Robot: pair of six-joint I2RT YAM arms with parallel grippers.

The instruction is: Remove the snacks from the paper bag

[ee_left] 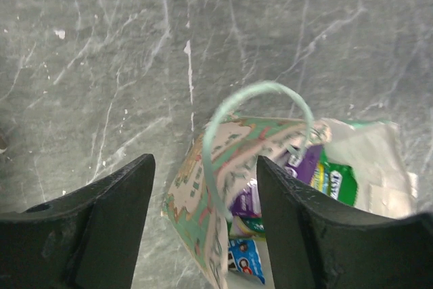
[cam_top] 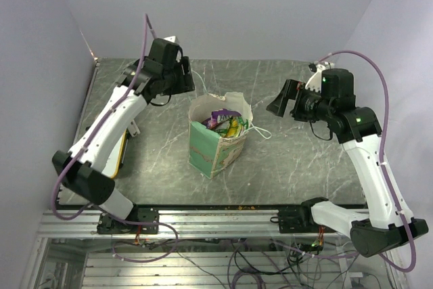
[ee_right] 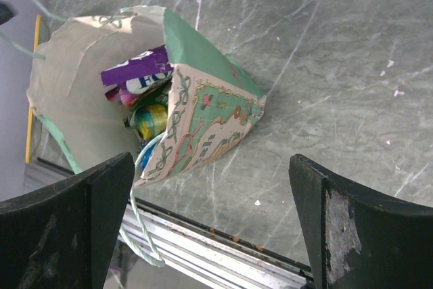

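Landmark: paper bag (cam_top: 218,141), standing upright on the table (cam_top: 304,160), mouth open, rim crumpled.
Snacks (cam_top: 226,124): all inside the bag, bunched near the top; a purple packet (ee_right: 139,72), green-and-white ones and something yellow show. None lies outside the bag.
Left gripper (ee_left: 204,166): above the bag's far-left rim, jaws spread, nothing between them. The string handle (ee_left: 257,93) loops up directly ahead of the gap.
Right gripper (ee_right: 211,162): off to the bag's right and apart from it, aimed at the mouth, jaws spread, nothing held.
Step (judged): approach, no packet gripped yet.
Risk 1: a left finger hooks the string handle on descent and drags or tips the bag.
Risk 2: the bag looks light and unanchored, so a pull on a wedged packet may lift the whole bag.
Risk 3: jaws close on the paper wall together with a packet, because the packets sit tight against it.
Risk 4: crinkly foil slips from a shallow pinch.
Risk 5: both arms entering the narrow mouth together may collide.
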